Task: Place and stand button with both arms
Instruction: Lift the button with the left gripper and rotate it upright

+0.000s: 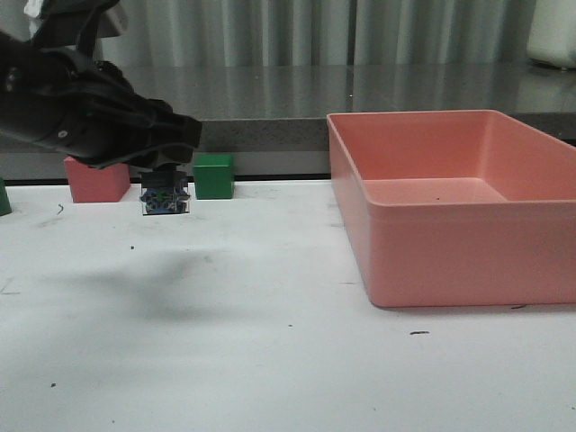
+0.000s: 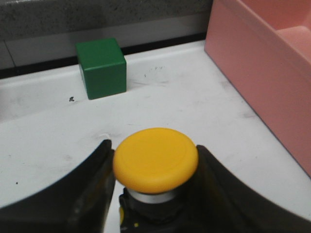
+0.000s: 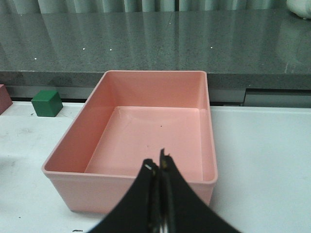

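My left hand (image 2: 155,194) grips the button (image 2: 155,159) upright; letting go above the surface (image 1: 270,360) could topple it. My right hand (image 3: 159,167) hangs closed, empty.

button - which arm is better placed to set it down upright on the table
Left. The left gripper is shut on the button, cap up, just over the white table near the green cube. The right gripper is shut and empty in front of the pink bin.
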Tool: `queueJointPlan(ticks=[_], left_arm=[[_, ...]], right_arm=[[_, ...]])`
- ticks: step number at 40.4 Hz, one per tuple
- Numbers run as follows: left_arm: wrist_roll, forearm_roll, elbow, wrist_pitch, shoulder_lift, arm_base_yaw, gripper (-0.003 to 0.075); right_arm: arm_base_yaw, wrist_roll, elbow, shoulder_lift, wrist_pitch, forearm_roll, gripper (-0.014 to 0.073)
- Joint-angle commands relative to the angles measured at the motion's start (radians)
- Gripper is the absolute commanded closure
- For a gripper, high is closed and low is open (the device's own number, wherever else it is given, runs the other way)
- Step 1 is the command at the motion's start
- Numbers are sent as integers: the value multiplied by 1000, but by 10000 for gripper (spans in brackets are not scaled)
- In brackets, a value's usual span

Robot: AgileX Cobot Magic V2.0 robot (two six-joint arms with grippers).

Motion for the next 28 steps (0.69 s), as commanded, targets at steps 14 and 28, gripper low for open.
queueJointPlan(ticks=[14, 28], left_arm=[[63, -5, 147, -584, 95, -1, 572], [63, -5, 152, -683, 199, -1, 572]], right_arm=[[-5, -7, -27, 8, -83, -14, 655], [-5, -7, -27, 8, -83, -14, 655]])
